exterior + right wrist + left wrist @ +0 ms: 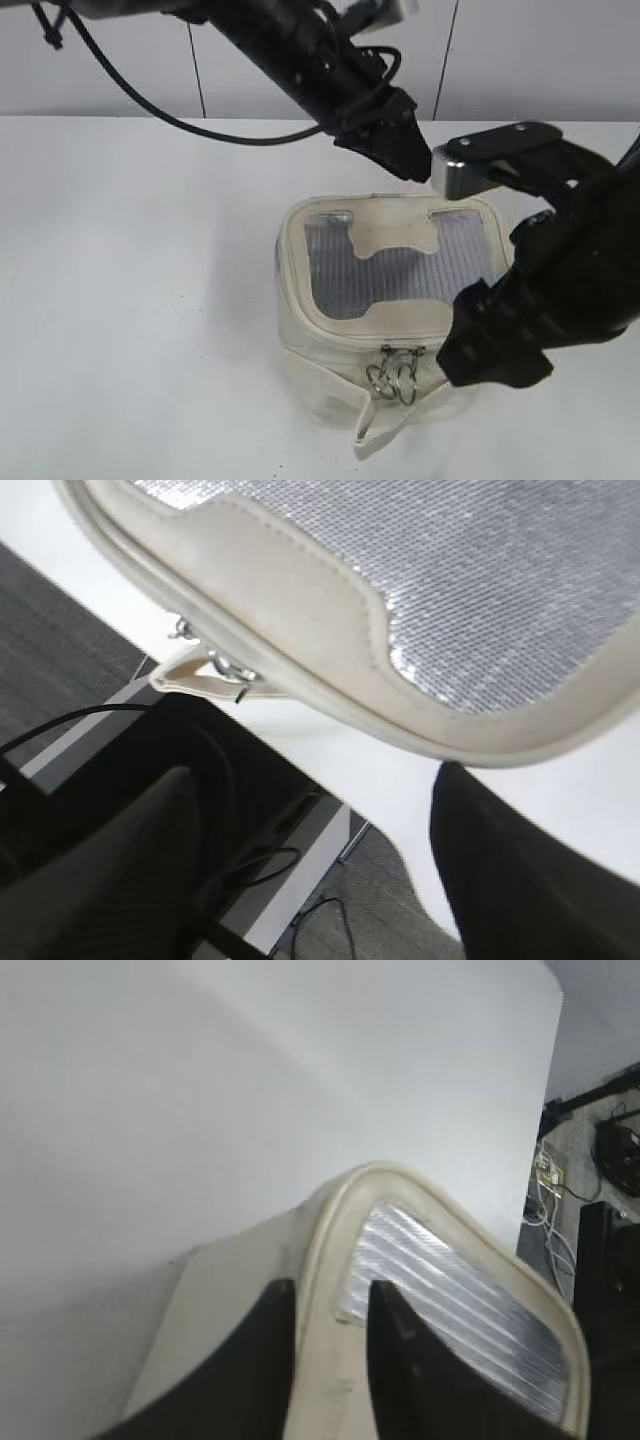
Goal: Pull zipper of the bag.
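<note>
1. exterior view: the bag (385, 330) stands on the white tabletop (130, 280), right of the middle and toward the near edge. its lid faces up, with a grey mesh window (400, 270) and a cream patch (392, 235). the zipper (300, 290) runs round the lid edge, and its two silver ring pulls (392, 375) hang together at the bag's near side, above a loose strap (385, 420). the left claw (412, 160) hangs over the bag's far edge; whether its fingers touch the fabric cannot be told. the right claw (500, 355) sits low at the bag's near right corner, beside the rings.

2. left wrist view: the left claw's two dark fingers (400, 1360) stand apart, straddling the lid's cream rim (330, 1290) at a rounded corner, one outside against the bag's wall, the other over the mesh. a clamp cannot be told.

3. right wrist view: the right claw's fingers (520, 870) are spread wide, with nothing between them. the lid's rim lies just above them, and the silver sliders (225, 665) show at the upper left, apart from both fingers.
</note>
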`<move>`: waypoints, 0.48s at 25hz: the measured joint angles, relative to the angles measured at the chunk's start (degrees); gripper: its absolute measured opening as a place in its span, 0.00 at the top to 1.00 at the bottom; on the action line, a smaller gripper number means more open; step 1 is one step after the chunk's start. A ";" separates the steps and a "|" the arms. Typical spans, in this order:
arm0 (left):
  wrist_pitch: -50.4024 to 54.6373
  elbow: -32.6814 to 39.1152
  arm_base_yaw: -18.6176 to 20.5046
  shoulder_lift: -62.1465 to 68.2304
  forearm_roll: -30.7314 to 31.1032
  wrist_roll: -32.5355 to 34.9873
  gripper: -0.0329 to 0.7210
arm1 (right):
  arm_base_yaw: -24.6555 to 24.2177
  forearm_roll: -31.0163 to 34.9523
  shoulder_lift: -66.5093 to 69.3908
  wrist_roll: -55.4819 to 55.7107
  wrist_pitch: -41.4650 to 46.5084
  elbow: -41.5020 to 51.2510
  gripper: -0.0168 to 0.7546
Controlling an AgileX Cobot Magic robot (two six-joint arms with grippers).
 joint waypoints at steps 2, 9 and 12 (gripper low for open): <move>-0.22 -0.06 0.13 -2.31 1.47 -0.57 0.61 | -0.29 -3.81 -1.16 2.96 0.33 -1.32 0.23; -1.05 -0.06 0.19 -9.49 17.80 -10.36 0.55 | -5.88 -9.66 -3.56 5.94 1.57 -3.27 0.22; -0.64 -0.06 0.33 -13.14 26.77 -17.53 0.55 | -10.42 -10.34 -4.61 6.03 1.87 -3.27 0.22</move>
